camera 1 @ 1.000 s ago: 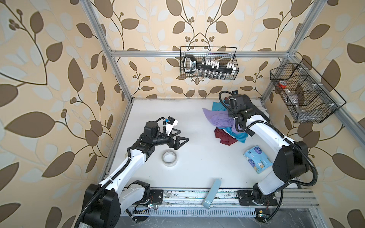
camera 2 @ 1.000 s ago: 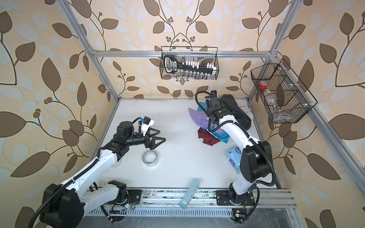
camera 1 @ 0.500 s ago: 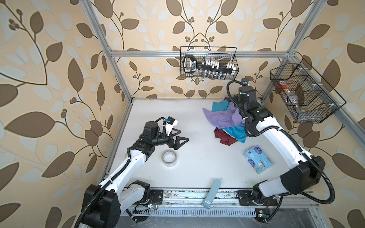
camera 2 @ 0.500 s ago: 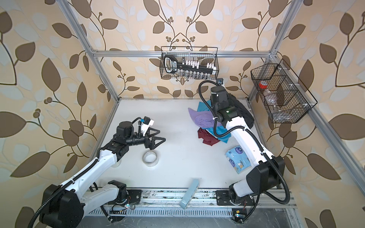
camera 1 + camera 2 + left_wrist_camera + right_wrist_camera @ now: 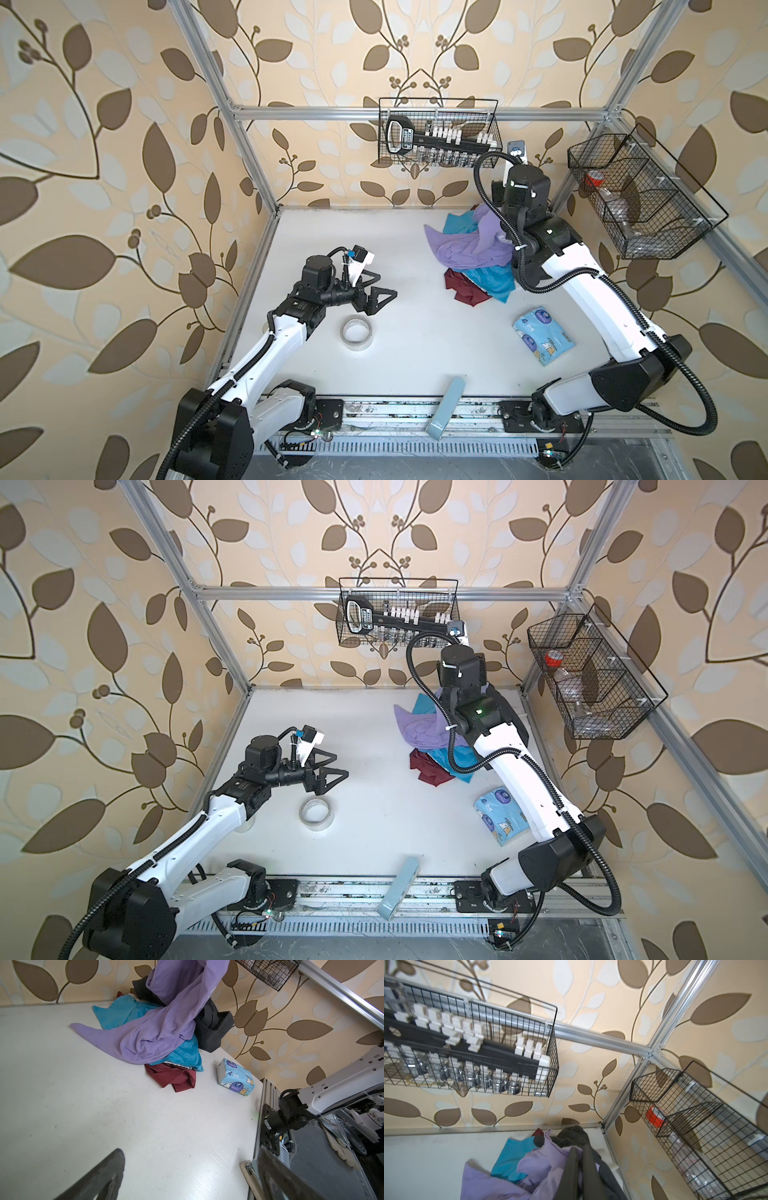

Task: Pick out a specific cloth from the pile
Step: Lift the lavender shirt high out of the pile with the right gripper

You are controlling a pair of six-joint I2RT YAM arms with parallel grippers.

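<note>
At the far right corner of the tabletop (image 5: 415,365), the right end effector (image 5: 580,1152) pinches the cloth (image 5: 469,253), part of it raised above the pile (image 5: 492,282). The left end effector (image 5: 380,297) hovers a little left of the table's centre, jaws apart.

The cloth (image 5: 166,1028) is thin, matt lavender fabric. The counter (image 5: 104,1105) is smooth white, faintly scuffed; the tissue pack (image 5: 234,1077) has a shiny wrapper.

1. White table (image 5: 415,332), flat, with a metal rail along its front edge.
2. Pile (image 5: 461,286) of garments in the far right corner. A lavender cloth (image 5: 461,253) drapes over it, with 1 corner touching the table.
3. Tape roll (image 5: 343,332) lies flat, front left of centre.
4. Tissue pack (image 5: 542,340) lies near the right edge, apart from the pile.
5. Slim blue box (image 5: 446,409) overhangs the front edge.
</note>
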